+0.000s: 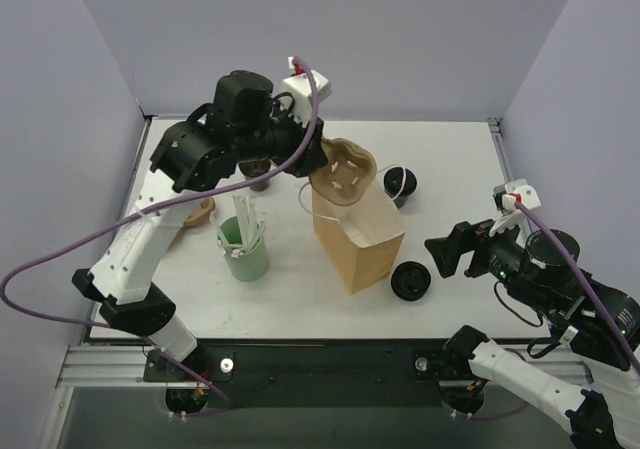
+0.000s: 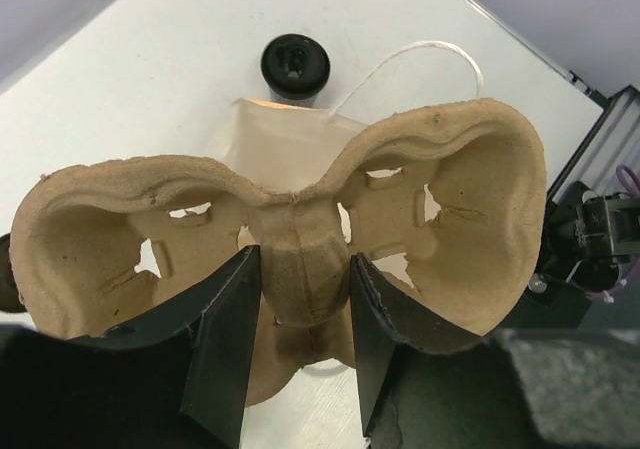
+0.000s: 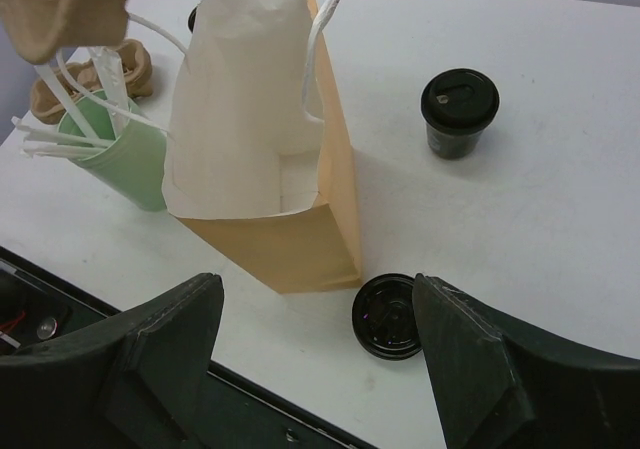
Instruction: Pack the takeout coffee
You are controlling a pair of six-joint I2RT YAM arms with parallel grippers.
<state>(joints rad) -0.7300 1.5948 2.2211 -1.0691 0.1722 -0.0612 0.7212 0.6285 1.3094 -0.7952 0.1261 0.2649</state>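
Note:
The takeout coffee (image 1: 400, 182), a small black cup with a dark top, stands on the table right of the open brown paper bag (image 1: 360, 234). It also shows in the right wrist view (image 3: 459, 112) and the left wrist view (image 2: 295, 67). My left gripper (image 2: 300, 269) is shut on the middle ridge of a brown pulp cup carrier (image 2: 470, 199) and holds it in the air over the bag's mouth (image 1: 343, 174). My right gripper (image 3: 315, 299) is open and empty, hovering near the front right (image 1: 447, 252), above a flat black lid (image 3: 388, 316).
A green cup (image 1: 243, 249) with white stirrers stands left of the bag. A second pulp carrier (image 1: 195, 212) lies at the left. The flat lid (image 1: 410, 281) lies at the bag's front right corner. The table's front edge is close below.

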